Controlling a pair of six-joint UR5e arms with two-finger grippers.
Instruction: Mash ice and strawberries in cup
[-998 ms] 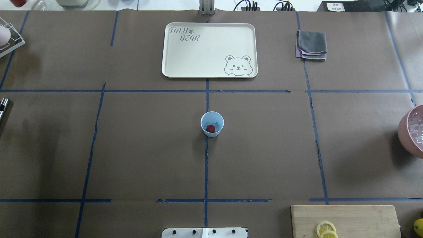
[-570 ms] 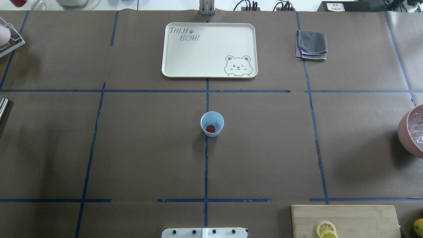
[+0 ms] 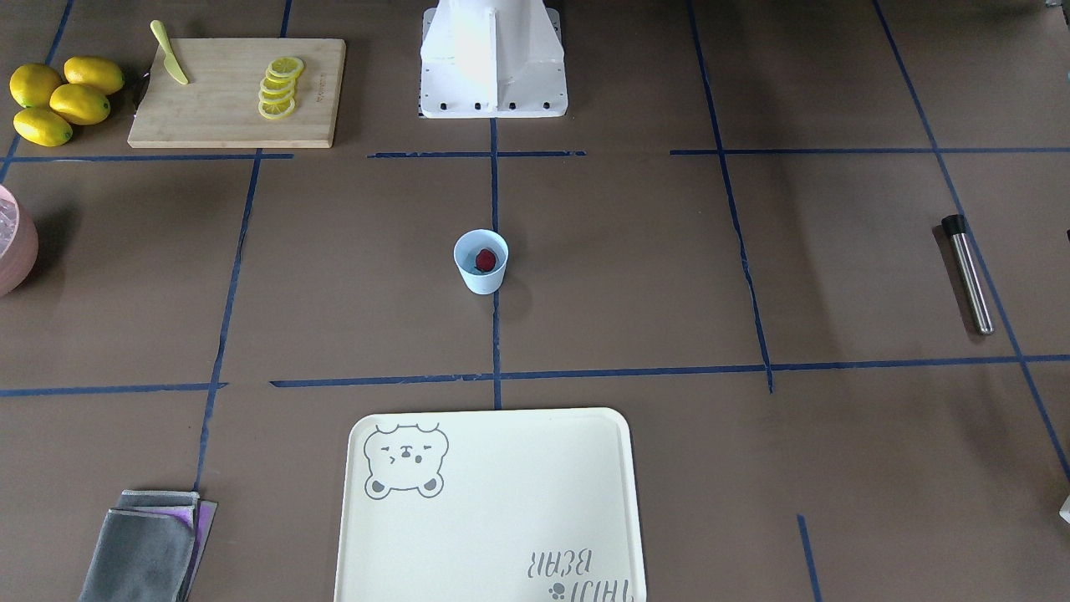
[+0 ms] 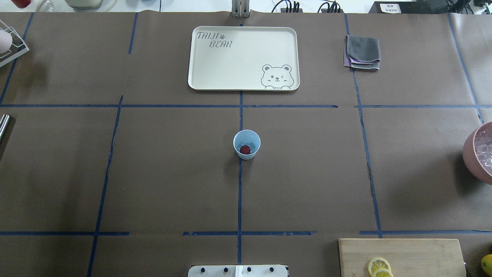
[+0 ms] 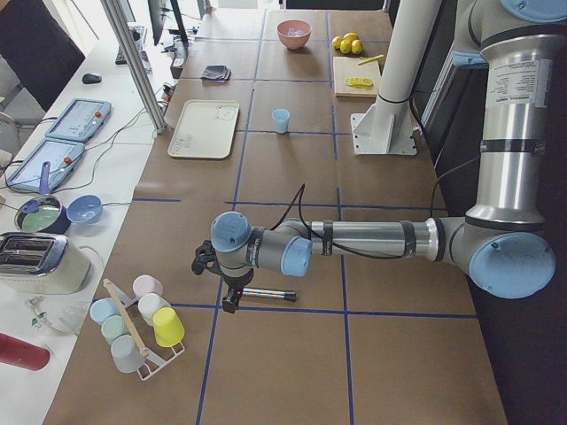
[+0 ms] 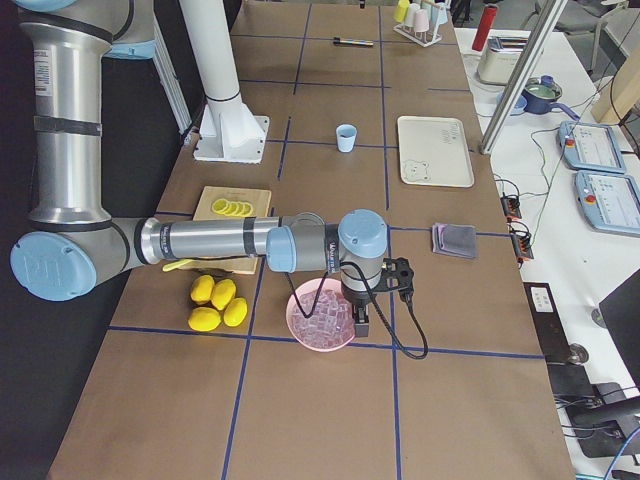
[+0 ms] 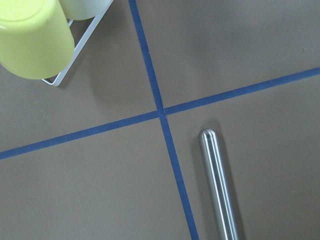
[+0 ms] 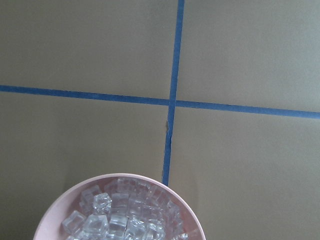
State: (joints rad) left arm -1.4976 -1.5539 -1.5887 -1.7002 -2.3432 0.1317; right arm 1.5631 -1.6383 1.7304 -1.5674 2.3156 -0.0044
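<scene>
Brown-papered desk (image 4: 165, 181): cup (image 4: 246, 144), strawberry (image 4: 245, 149) inside, stands mid-desk. Here my left jaws hover over steel rod (image 3: 970, 278) at left edge, right jaws over ice bowl (image 4: 472, 154); whether clenched, I cannot tell. Judged step: leaving the masher on the table; next, move away without it.

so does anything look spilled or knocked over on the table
Nothing stands out: the cup stands upright with the strawberry inside, no spill shows around it, and the ice cubes sit inside the pink bowl.
</scene>
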